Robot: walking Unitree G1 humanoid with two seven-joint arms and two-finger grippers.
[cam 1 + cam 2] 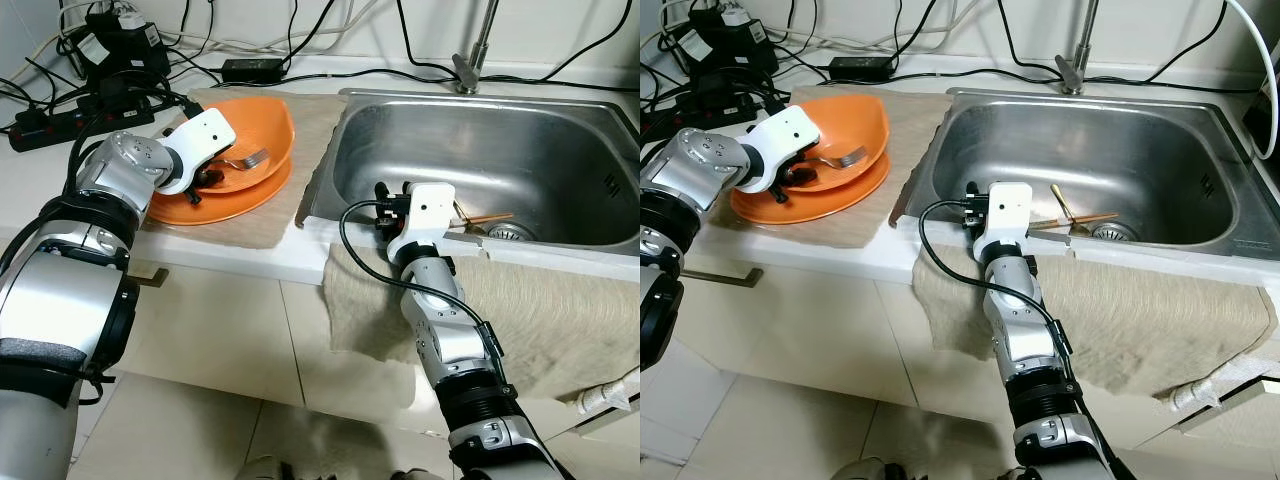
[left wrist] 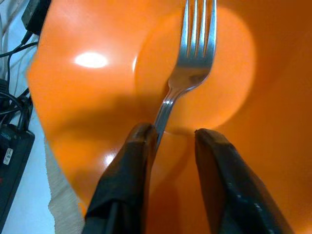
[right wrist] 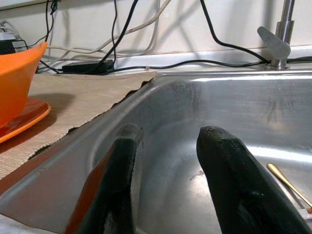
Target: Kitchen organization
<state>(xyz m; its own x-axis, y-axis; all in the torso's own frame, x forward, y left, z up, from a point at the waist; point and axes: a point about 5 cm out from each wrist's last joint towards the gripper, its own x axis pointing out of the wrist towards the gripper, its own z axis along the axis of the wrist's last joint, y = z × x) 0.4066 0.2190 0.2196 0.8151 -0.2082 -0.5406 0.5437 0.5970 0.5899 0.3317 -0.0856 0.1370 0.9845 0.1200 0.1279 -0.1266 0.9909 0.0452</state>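
A fork [image 2: 187,73] is being reached for inside an orange bowl [image 1: 262,128].
Its handle is being straddled by the spread left pincer [image 2: 171,141]; the right pincer [image 3: 168,141], also spread, is being held over the sink [image 1: 560,150] at three o'clock.

This is a home kitchen. A steel sink [image 1: 560,150] is set into a white counter [image 1: 230,262], with a tap [image 1: 478,45] rising at its back edge against a pale wall. Left of the sink, an orange bowl [image 1: 262,135] with a fork [image 1: 247,159] in it sits on an orange plate [image 1: 225,205], on a beige mat [image 1: 300,140]. A beige cloth [image 1: 560,310] hangs over the sink's front edge. Behind the bowl lie a power strip [image 1: 50,125] and black cables [image 1: 330,30]. Below the sink are pale cabinet doors [image 1: 230,340].
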